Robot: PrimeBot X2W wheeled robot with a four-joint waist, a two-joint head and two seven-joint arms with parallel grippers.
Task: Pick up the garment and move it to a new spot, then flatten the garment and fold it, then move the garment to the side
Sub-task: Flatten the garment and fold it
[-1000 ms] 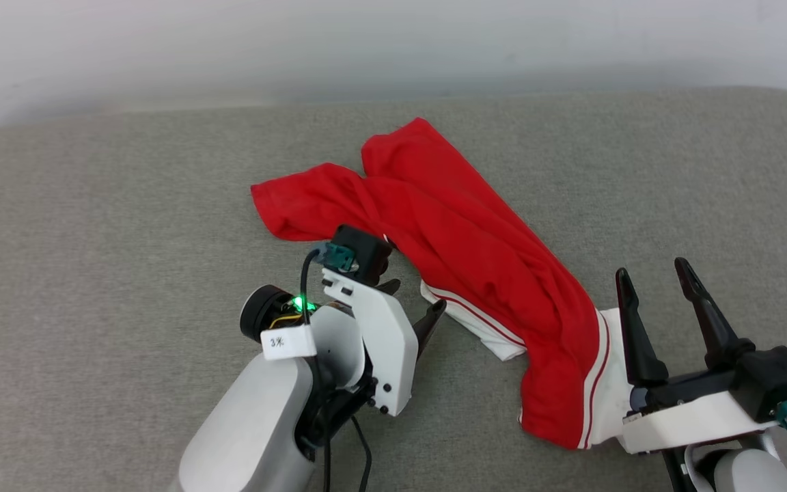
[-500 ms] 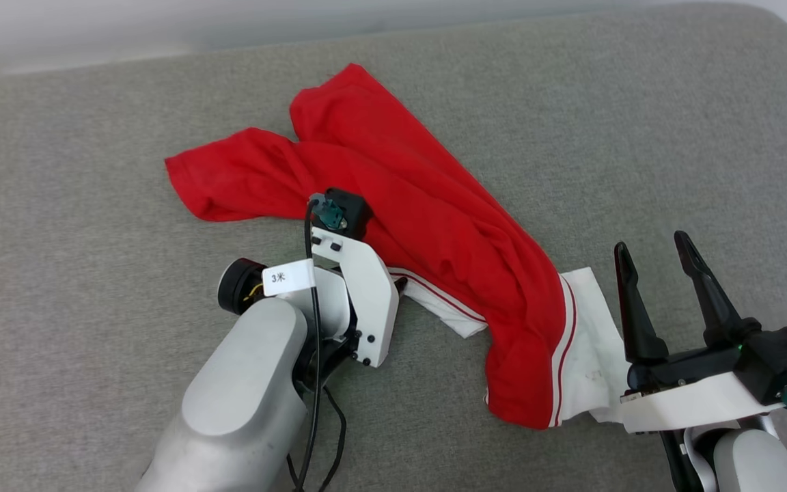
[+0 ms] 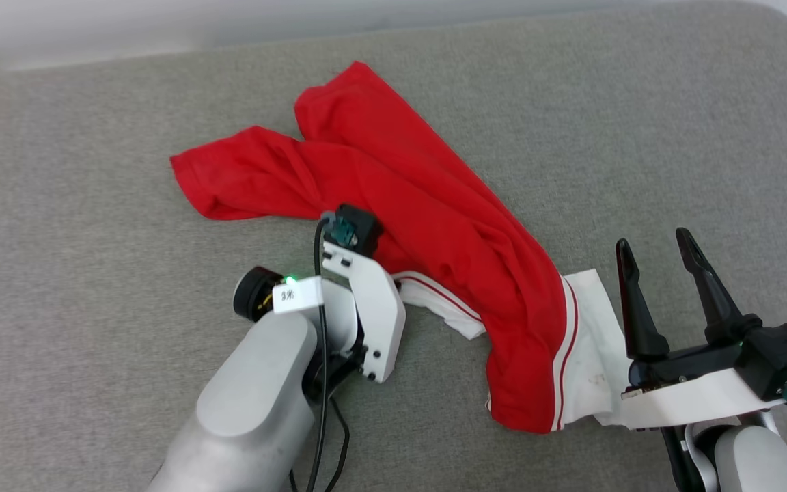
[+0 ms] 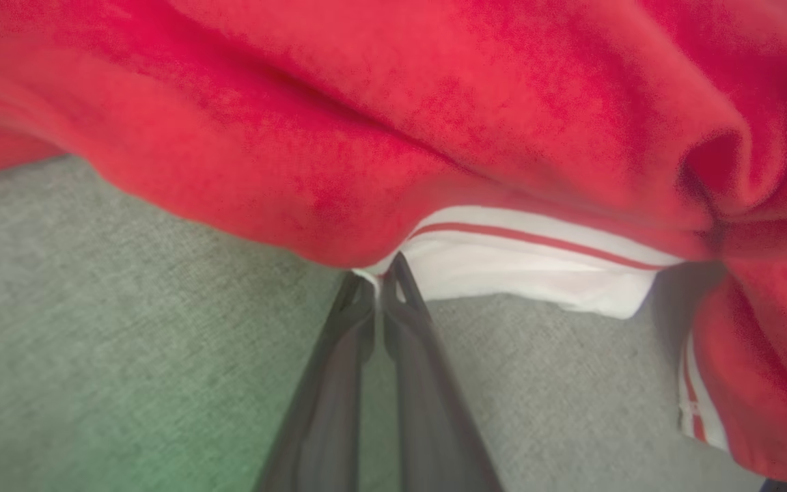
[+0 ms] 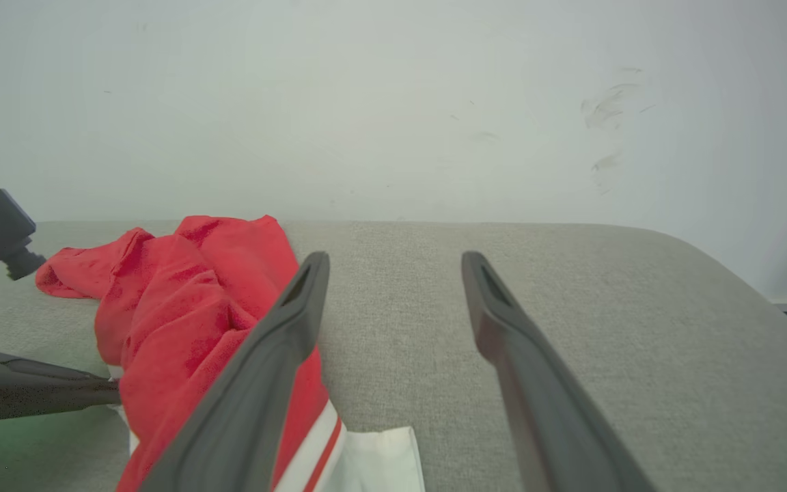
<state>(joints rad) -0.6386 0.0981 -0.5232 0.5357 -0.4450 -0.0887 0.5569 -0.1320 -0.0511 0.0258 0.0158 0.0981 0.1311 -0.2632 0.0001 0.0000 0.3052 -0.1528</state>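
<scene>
Pinching the white, red-striped hem of a sleeve, the left gripper [image 4: 380,290] had its two dark fingers pressed together, with the cloth caught between the tips just below the overhanging red body of the garment [image 4: 366,102]. In the head view its white wrist housing [image 3: 374,321] tilted up and to the right towards the cloth. A green light glowed on the wrist, and a black cable [image 3: 320,355] ran back along the pale forearm [image 3: 257,403], which rose from the bottom edge at lower left.

The right gripper [image 3: 652,238] had its fingers spread wide and held nothing. They pointed up the head view just beside the white sleeve [image 3: 595,348] at the garment's near right end. In the right wrist view, one finger [image 5: 257,383] crossed in front of the red cloth, and grey upholstery showed through the gap between the pair.

The garment [image 3: 434,219] lay crumpled on the grey cushion [image 3: 93,205] in a long diagonal band, running from the far centre down to the lower right of the head view. Plain red faced up, creased into long folds. The far end split into two rounded lobes, one reaching left. At the near end both white sleeves stuck out, each edged with red and white stripes, the smaller one [image 3: 448,304] beside the left gripper. A pale wall [image 5: 393,102] stood behind the cushion.
</scene>
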